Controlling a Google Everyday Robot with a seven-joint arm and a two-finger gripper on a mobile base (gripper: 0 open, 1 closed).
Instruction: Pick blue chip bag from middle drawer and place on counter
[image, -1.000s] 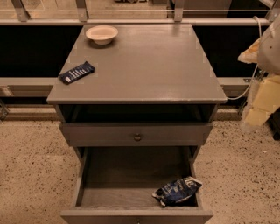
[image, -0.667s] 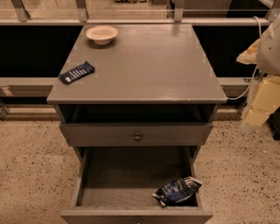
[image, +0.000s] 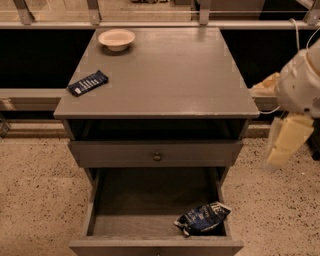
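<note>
The blue chip bag (image: 202, 219) is dark navy with white lettering and lies crumpled in the front right corner of the open middle drawer (image: 135, 200). The counter (image: 165, 75) is the flat grey top of the cabinet. My gripper (image: 278, 157) hangs off to the right of the cabinet, pointing down, a little higher than the counter top. It is well above and to the right of the bag and touches nothing.
A cream bowl (image: 116, 39) stands at the counter's back left. A flat dark blue bar wrapper (image: 88, 83) lies near its left edge. A shut drawer front with a round knob (image: 157, 156) sits above the open drawer. Speckled floor surrounds the cabinet.
My gripper has come lower and slightly to the left beside the cabinet. The bag, drawer and counter items have not moved.
</note>
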